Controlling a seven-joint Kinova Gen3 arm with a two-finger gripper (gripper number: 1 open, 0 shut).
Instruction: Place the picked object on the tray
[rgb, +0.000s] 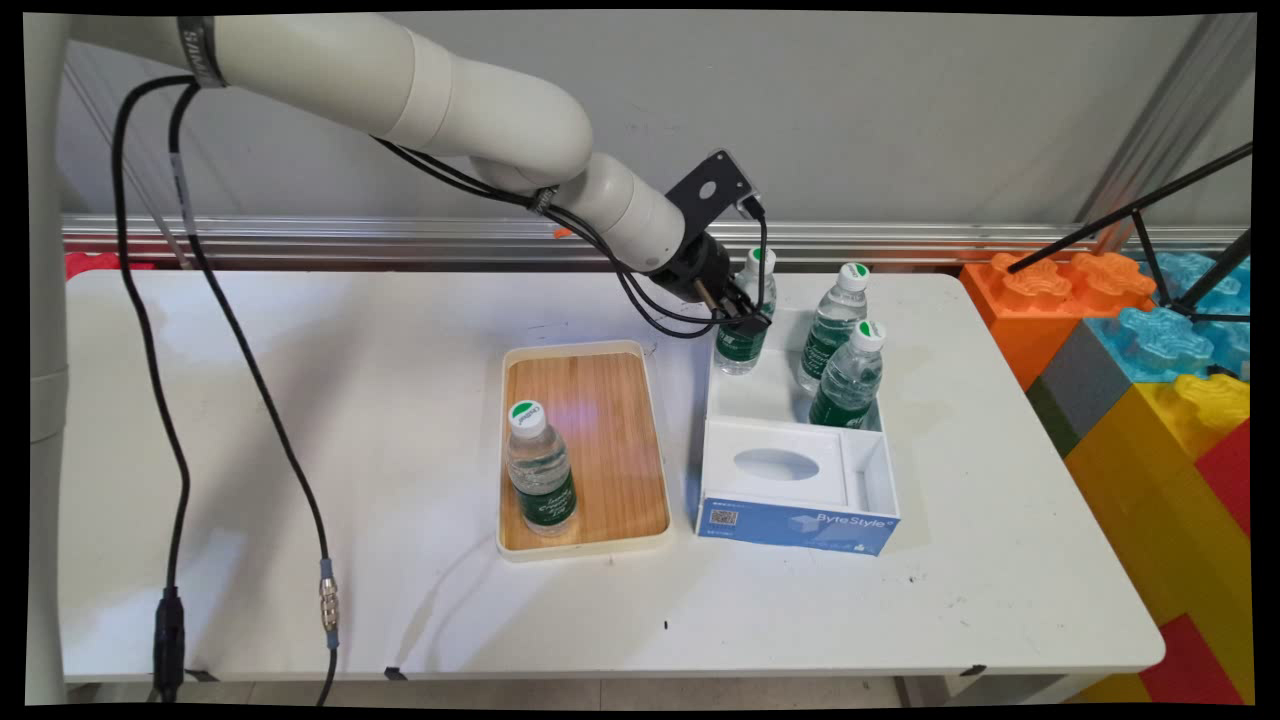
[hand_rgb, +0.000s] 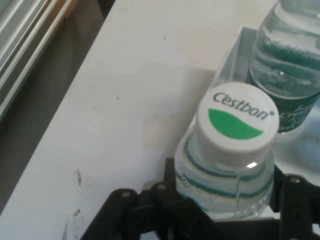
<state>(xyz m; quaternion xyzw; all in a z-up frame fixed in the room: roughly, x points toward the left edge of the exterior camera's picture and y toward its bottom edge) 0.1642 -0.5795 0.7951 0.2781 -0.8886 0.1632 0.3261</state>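
Jaws around a bottle (hand_rgb: 227, 165) in the box (rgb: 795, 470).
Black gripper (rgb: 745, 312) has its jaws on both sides of this bottle, at the box's far left corner; whether they press it, I cannot tell. Two more bottles (rgb: 848, 372) stand beside it in the box. Another bottle (rgb: 540, 468) stands on the tray (rgb: 600, 450), on the table (rgb: 300, 450).

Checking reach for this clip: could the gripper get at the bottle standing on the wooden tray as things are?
Probably yes. The bottle on the tray stands alone and upright, nothing beside or above it. But the gripper is now around another bottle in the white box.
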